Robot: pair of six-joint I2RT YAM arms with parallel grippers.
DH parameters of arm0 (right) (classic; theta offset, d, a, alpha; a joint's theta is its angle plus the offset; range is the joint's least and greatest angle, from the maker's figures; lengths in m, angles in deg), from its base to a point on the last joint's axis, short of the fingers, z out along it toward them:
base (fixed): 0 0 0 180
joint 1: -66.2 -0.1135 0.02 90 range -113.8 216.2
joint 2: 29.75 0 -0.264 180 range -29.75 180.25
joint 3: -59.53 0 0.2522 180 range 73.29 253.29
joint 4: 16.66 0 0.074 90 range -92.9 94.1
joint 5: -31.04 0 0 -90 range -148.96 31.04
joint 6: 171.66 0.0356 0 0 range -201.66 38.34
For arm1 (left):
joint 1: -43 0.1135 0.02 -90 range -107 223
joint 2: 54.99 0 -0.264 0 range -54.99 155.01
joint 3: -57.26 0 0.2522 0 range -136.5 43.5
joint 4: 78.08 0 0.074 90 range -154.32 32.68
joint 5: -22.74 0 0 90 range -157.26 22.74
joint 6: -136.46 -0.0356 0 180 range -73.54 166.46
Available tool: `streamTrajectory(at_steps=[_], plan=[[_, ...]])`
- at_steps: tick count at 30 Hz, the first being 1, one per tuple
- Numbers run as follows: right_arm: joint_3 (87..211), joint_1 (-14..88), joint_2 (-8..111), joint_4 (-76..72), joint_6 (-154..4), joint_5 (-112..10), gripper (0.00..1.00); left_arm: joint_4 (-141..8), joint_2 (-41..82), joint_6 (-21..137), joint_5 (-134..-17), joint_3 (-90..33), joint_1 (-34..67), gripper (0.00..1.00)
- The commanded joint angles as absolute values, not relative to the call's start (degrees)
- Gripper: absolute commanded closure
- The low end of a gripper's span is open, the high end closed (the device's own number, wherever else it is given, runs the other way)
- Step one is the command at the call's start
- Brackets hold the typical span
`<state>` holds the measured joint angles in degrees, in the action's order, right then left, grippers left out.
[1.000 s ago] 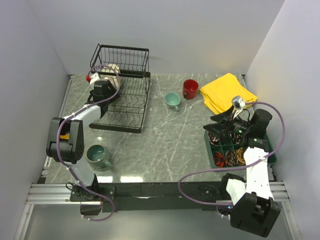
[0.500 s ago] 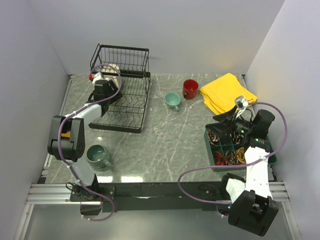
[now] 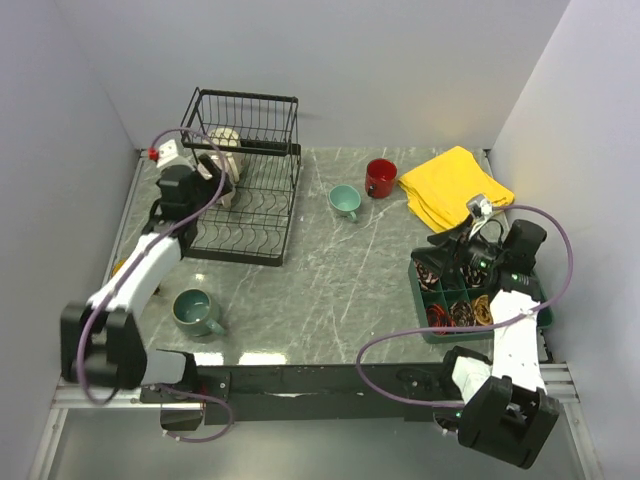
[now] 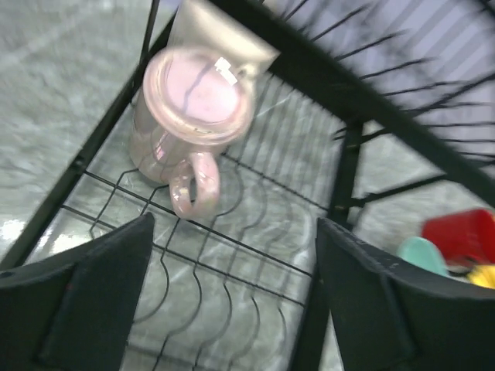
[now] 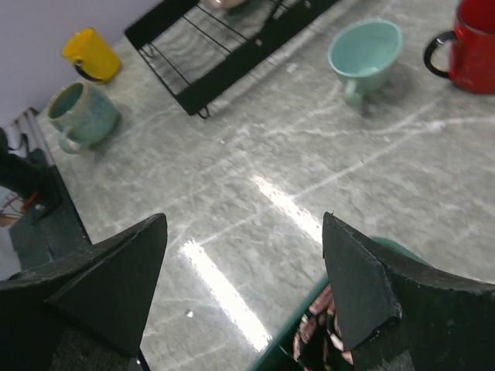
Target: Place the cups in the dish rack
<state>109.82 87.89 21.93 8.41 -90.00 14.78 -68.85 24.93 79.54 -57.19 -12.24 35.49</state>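
The black wire dish rack (image 3: 262, 205) stands at the back left. A beige mug stands upside down in it, seen close in the left wrist view (image 4: 193, 104). My left gripper (image 3: 212, 180) is open and empty just over the rack's left part (image 4: 232, 309), short of that mug. The small teal mug (image 3: 345, 200) and red mug (image 3: 380, 177) stand at mid back. The grey-green mug (image 3: 195, 311) stands front left; the yellow mug (image 5: 91, 54) is beyond it. My right gripper (image 3: 432, 255) is open and empty (image 5: 247, 294). The cream mug is at the back of the rack.
A folded yellow cloth (image 3: 453, 185) lies at the back right. A green compartmented tray (image 3: 424, 302) with small items sits under my right gripper, its rim showing in the right wrist view (image 5: 305, 340). Grey walls close in on three sides.
My left arm has mainly risen, leaving the beige mug standing in the rack. The right arm has barely shifted.
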Motion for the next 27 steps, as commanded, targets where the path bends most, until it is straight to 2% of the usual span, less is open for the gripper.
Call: streamTrajectory(at_steps=[1,5,8,14,20,27], plan=[[117.81,87.82,24.56,15.63,-96.85,9.95,0.13,-66.26,12.27,77.49,-59.69,-8.45,35.79,0.04],[128.72,86.24,31.32,22.67,-98.72,4.16,0.14,-61.95,-1.95,76.26,-64.08,-5.46,35.8,0.04],[138.3,82.04,38.0,25.75,-96.0,-5.14,0.15,-57.91,-9.87,76.95,-66.46,-3.35,35.8,0.04],[160.36,74.12,56.18,31.37,-82.03,-26.24,0.2,-51.41,-21.75,83.28,-72.79,1.22,35.8,0.04],[178.21,66.91,72.89,33.4,-72.88,-40.55,0.22,-47.97,-27.13,87.24,-81.05,3.25,35.8,0.04],[198.42,63.39,92.39,37.88,-72.26,-46.47,0.27,-44.54,-30.91,89.17,-80.27,4.39,35.8,0.04]])
